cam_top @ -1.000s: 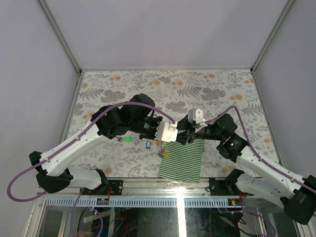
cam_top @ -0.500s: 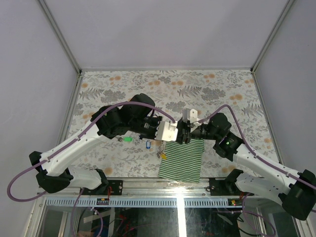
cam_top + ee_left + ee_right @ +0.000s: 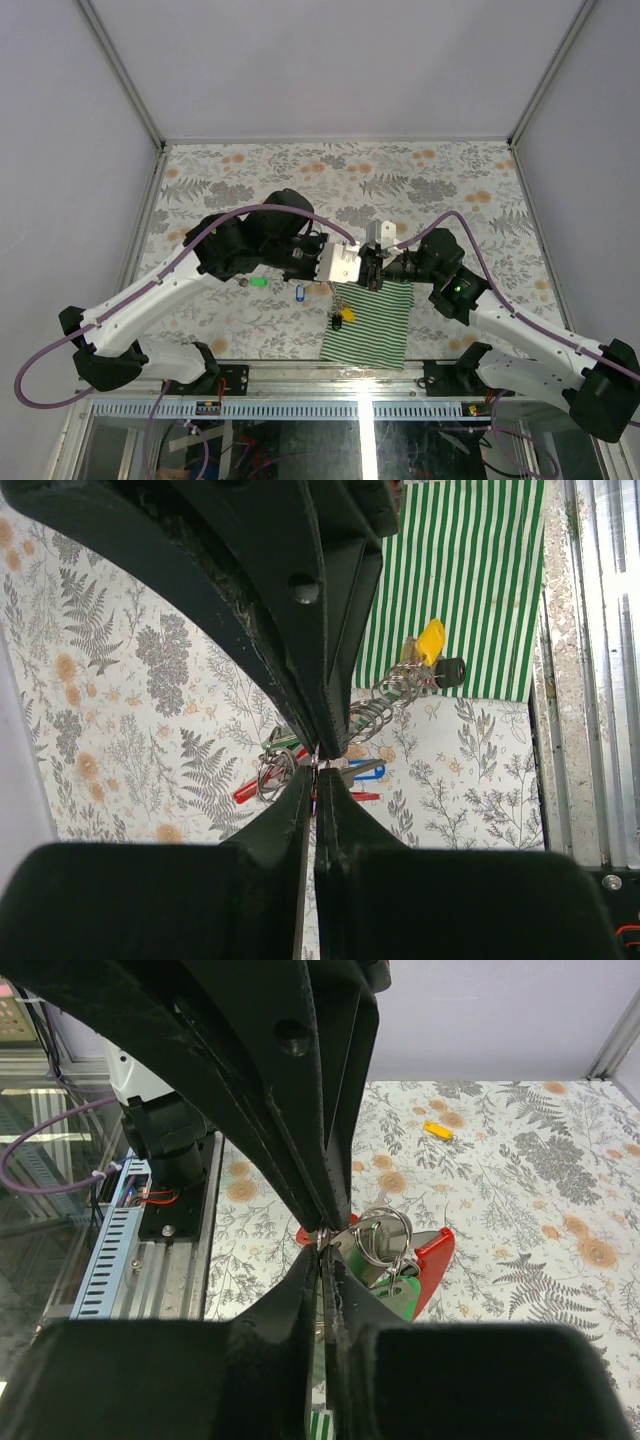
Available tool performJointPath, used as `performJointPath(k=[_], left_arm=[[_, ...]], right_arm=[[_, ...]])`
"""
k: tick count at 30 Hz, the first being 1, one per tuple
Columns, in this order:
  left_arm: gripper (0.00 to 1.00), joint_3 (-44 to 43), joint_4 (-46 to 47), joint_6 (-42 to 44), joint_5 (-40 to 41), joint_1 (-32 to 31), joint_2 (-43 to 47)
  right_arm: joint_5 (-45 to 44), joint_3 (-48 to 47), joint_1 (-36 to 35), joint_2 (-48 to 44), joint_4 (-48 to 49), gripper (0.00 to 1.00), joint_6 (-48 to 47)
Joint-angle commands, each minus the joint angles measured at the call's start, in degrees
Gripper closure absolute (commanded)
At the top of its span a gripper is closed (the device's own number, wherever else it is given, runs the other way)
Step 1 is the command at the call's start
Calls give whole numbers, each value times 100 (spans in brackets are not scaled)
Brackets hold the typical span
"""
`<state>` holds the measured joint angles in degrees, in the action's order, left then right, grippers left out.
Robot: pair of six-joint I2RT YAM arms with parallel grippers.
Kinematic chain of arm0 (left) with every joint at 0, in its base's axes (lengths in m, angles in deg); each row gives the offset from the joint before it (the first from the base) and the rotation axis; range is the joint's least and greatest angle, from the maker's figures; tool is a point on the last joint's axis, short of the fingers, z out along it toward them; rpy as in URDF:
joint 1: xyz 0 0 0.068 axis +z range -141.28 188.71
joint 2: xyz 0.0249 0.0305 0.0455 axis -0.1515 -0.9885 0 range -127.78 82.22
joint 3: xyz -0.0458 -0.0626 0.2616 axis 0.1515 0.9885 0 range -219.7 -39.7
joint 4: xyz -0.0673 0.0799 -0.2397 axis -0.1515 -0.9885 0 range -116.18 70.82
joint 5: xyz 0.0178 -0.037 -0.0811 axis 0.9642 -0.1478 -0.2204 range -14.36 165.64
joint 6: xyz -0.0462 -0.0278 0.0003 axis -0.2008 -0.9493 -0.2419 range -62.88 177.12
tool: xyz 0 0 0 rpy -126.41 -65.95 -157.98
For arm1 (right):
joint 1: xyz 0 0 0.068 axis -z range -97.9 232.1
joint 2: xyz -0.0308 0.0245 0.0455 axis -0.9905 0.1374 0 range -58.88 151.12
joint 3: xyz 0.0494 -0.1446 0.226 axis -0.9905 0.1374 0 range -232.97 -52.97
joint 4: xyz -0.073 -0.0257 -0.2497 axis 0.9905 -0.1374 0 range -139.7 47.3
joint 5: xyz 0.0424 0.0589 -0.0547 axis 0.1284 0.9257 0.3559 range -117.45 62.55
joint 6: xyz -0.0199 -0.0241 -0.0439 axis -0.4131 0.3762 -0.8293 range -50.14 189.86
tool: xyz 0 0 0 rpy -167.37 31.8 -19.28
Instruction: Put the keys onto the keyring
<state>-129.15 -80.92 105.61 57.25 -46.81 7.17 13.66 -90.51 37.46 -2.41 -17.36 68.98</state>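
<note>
Left of the striped cloth (image 3: 375,322), a green-tagged key (image 3: 258,282) and a blue-tagged key (image 3: 299,293) lay loose. Over the cloth's far-left corner the left gripper (image 3: 315,770) was clenched on thin metal, probably to steady it. The keyring (image 3: 378,712) dangled there, and the right gripper (image 3: 322,1240) pinched its split ring (image 3: 385,1232), likely for threading.

On the tabletop (image 3: 450,190), the cloth (image 3: 378,322) lies at the near edge, the key bunch (image 3: 342,314) hangs above its left edge, just below where the left pincer (image 3: 356,270) and right pincer (image 3: 373,272) meet tip to tip, one loose key (image 3: 300,293) lies left of the bunch and another loose key (image 3: 258,282) further left.
</note>
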Motion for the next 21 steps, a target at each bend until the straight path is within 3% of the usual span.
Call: performJointPath(k=[1, 4, 9, 12, 21], left_arm=[[100, -29, 466, -51, 37, -51, 63], [96, 9, 484, -87, 4, -46, 130], [76, 299, 923, -357, -69, -46, 525], [71, 598, 1414, -595, -231, -53, 917], [68, 2206, 4065, -1551, -813, -44, 2303]], right_arm=[[-83, -183, -69, -5, 481, 100, 32], [-123, -245, -71, -107, 348, 100, 13], [-172, -525, -71, -358, -270, 100, -270], [-172, -668, -71, -505, -542, 100, -374], [95, -974, -71, -797, -647, 100, -281]])
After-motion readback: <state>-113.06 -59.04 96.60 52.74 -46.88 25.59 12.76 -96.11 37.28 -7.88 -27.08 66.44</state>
